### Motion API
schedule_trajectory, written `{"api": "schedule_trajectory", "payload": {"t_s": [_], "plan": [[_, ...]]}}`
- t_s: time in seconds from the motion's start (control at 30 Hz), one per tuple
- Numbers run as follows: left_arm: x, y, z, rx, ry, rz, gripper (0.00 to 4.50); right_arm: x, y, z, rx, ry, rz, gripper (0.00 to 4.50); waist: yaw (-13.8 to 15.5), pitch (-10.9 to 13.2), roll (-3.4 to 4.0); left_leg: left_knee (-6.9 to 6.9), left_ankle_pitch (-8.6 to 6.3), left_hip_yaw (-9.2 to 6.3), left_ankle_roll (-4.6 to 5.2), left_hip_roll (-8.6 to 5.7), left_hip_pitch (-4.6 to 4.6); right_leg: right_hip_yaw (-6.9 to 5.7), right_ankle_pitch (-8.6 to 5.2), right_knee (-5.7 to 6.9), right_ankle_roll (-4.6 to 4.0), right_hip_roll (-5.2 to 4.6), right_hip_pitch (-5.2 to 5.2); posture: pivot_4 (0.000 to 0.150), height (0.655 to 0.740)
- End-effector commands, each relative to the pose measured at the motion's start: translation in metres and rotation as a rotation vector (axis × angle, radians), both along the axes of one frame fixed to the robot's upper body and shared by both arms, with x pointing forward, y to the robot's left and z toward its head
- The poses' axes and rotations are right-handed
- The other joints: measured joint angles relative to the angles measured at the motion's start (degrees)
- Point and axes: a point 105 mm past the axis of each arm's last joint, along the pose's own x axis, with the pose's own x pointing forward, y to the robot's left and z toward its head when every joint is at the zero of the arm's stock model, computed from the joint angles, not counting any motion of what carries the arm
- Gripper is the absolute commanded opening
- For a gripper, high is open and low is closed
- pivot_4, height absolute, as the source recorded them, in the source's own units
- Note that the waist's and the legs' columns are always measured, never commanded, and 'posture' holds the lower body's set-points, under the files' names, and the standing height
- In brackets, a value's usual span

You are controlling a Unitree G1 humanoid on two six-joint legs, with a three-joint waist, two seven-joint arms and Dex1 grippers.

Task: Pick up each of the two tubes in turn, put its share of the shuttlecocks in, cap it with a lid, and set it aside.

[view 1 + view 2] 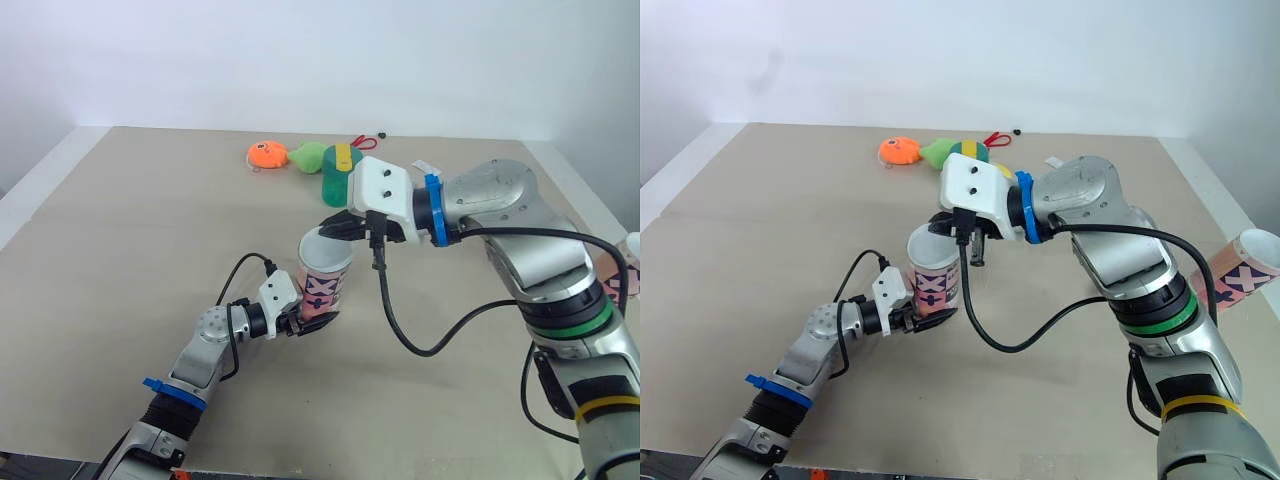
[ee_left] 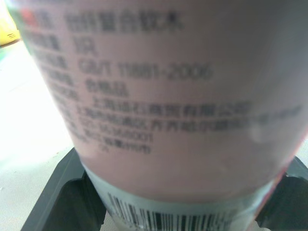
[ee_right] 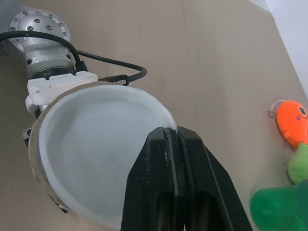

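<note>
The left gripper (image 1: 312, 322) is clamped on the upright pink tube (image 1: 326, 281) near its base, mid-table (image 1: 120, 250). The right gripper (image 3: 173, 137), fingers pressed together, sits at the rim of what looks like a whitish lid (image 3: 96, 159). To seat the lid squarely, press evenly around the rim while the left grip stays firm.

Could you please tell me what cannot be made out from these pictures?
- Right wrist view: the held tube shows a white surface at its mouth. I cannot tell whether it is a lid or the bare inside, and the right gripper covers part of it.
- Left wrist view: its small print is blurred.
- Right eye view: the second tube has its lower end behind the right arm.
</note>
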Motion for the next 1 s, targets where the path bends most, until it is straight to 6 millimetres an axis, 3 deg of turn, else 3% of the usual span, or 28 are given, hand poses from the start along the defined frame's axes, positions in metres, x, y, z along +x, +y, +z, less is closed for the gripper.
{"api": "schedule_trajectory", "payload": {"t_s": [0.03, 0.43, 1.0], "plan": [[-0.01, 0.0, -0.035, 0.07, 0.134, -0.008, 3.23, -0.006, 0.007, -0.001, 0.004, -0.003, 0.037, 0.04, 0.0, 0.0, 0.0, 0.0, 0.0, 0.0, 0.0, 0.0, 0.0, 0.0, 0.0, 0.0, 0.0, 0.0, 0.0, 0.15, 0.74], [-0.011, -0.001, -0.036, 0.07, 0.136, -0.008, 3.23, -0.011, 0.003, 0.017, 0.037, -0.042, 0.054, 0.04, 0.02, 0.01, 0.0, -0.02, 0.0, 0.0, 0.0, 0.0, -0.05, 0.0, 0.0, -0.01, -0.01, -0.01, 0.0, 0.15, 0.74], [-0.011, -0.001, -0.036, 0.072, 0.138, -0.013, 3.23, -0.007, -0.002, 0.022, 0.034, -0.078, 0.02, 0.04, 0.03, 0.02, -0.01, -0.04, 0.0, 0.01, 0.0, -0.02, -0.07, 0.0, -0.01, -0.04, 0.0, -0.05, -0.01, 0.15, 0.74]]}}
